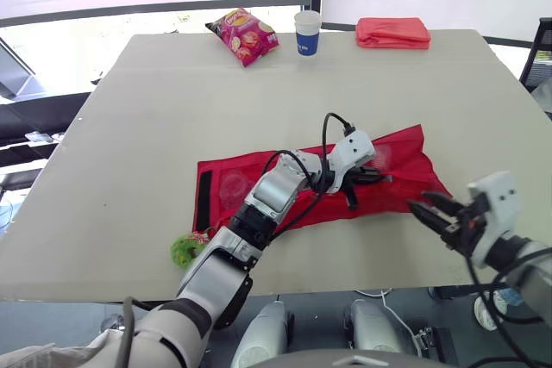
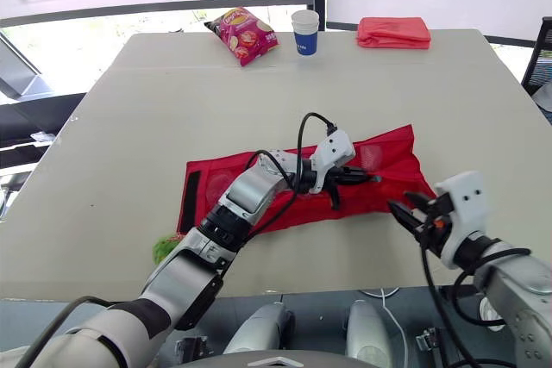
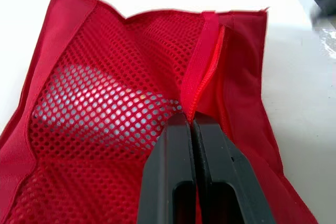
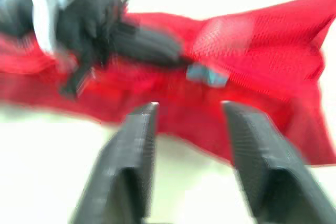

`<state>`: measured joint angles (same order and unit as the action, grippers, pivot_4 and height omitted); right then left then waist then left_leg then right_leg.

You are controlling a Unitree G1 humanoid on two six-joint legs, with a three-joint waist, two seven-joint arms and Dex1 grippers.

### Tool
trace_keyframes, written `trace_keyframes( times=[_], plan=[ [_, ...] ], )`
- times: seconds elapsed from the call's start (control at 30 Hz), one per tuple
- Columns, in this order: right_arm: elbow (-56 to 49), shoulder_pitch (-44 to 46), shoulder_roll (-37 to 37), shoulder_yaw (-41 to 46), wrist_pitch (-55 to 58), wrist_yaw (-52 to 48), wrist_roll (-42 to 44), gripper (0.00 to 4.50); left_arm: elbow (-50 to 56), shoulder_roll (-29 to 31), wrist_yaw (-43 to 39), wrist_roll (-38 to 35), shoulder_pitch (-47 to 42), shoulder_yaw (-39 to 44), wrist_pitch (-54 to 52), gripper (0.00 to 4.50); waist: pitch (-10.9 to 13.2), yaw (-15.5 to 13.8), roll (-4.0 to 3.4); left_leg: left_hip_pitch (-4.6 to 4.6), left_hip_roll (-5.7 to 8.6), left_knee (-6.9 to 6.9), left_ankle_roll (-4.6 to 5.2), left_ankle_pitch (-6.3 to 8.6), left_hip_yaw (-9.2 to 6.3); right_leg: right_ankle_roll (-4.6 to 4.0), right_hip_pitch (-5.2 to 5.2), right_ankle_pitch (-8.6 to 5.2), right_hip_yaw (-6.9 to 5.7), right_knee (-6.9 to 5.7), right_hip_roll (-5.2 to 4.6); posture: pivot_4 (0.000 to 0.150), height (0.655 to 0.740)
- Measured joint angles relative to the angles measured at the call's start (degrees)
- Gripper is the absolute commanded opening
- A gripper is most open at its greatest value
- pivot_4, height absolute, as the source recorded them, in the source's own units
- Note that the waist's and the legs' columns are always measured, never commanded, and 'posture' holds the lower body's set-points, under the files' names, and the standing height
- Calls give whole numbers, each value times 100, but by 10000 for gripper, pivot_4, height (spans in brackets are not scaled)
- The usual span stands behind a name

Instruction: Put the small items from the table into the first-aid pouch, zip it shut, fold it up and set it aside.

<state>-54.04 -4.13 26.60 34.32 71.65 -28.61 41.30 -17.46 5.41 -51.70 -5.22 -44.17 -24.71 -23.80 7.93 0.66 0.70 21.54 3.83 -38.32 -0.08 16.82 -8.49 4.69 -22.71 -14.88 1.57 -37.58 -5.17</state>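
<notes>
Left wrist view: left pincer (image 3: pixel 193 123) pinches zipper (image 3: pixel 208 72) of mesh pouch (image 3: pixel 100 103).

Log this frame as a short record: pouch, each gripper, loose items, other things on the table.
pouch: first-aid pouch unfolded, lying flat on the table
left arm: left gripper shut on the pouch's zipper line
right arm: right gripper open, empty, just off the pouch's right end
loose item: green item on the table by the pouch's left front corner
far edge: chip bag, paper cup, folded red cloth
</notes>
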Motion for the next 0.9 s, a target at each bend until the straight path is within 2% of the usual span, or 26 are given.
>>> trace_keyframes(
  times=[0.03,0.07,0.1,0.13,0.23,0.27,0.37,0.5,0.67,0.73,0.77,0.87,0.9],
  plan=[
    [129,52,237,173,113,-2,113,43218,4,-37,-8,-2,14,-8,48,6760,0,-2,0,0,0,0,0,0,2,0,0,0,0,0,0,1500,7400],
    [308,140,424,353,228,37,192,45000,6,-58,-61,-6,46,-11,52,9503,0,-3,0,0,0,0,0,0,4,0,1,0,-1,2,0,1500,7400],
    [403,188,495,434,286,67,204,45000,6,-54,-103,-6,73,-17,56,14516,0,-3,0,0,0,1,0,0,8,0,1,0,-1,1,0,1500,7400],
    [664,331,632,506,453,173,216,45000,2,-22,-195,-17,140,-26,90,21578,0,13,0,0,-1,2,0,0,11,0,0,0,-1,-1,0,1500,7400],
    [1054,678,761,503,745,346,212,45000,2,13,-389,-110,181,-7,231,30117,0,21,0,0,-2,1,0,0,12,0,0,0,1,-3,0,1500,7400],
    [1371,995,860,424,978,482,194,45000,47,95,-617,-265,196,84,297,34925,0,11,0,0,-2,1,0,0,11,-1,0,0,0,-2,0,1500,7400],
    [2020,1677,789,92,1357,788,77,45000,301,442,-1166,-650,264,330,311,44487,-1,40,-1,-1,-5,3,0,0,10,-2,-3,0,1,-3,1,1500,7400],
    [3049,2313,704,-478,1561,1074,-247,45000,1145,1187,-1810,-1418,689,834,-106,44487,-2,45,-4,0,-6,5,0,0,2,-3,-5,0,2,0,0,1500,7400],
    [4148,2698,772,-1084,1416,1006,-497,45000,2363,1680,-1689,-2451,1458,1710,-974,44487,-1,30,-3,7,-6,0,2,1,-4,-1,-3,1,-1,5,-17,1500,7400],
    [4502,2710,866,-1206,1272,781,-513,39730,2852,2024,-1526,-2819,1831,2158,-1252,45000,-1,34,-4,6,-7,2,1,1,-4,-2,-6,0,-3,2,-12,1500,7400],
    [4521,2708,881,-1206,1266,762,-512,38696,2881,2050,-1515,-2845,1856,2198,-1271,45000,-1,33,-4,6,-8,2,1,1,-5,-2,-6,0,-3,2,-12,1500,7400],
    [4665,2664,1033,-1273,1129,397,-425,26281,3459,2397,-1329,-3395,2173,2764,-1582,45000,-1,24,-3,5,-9,1,2,1,-4,-2,-4,0,-2,4,-12,1500,7400],
    [4664,2644,1050,-1271,1076,283,-383,20352,3607,2493,-1299,-3539,2274,2876,-1630,45000,-1,16,-3,5,-8,1,2,1,-4,-1,-3,0,-2,4,-12,1500,7400]
  ],
)
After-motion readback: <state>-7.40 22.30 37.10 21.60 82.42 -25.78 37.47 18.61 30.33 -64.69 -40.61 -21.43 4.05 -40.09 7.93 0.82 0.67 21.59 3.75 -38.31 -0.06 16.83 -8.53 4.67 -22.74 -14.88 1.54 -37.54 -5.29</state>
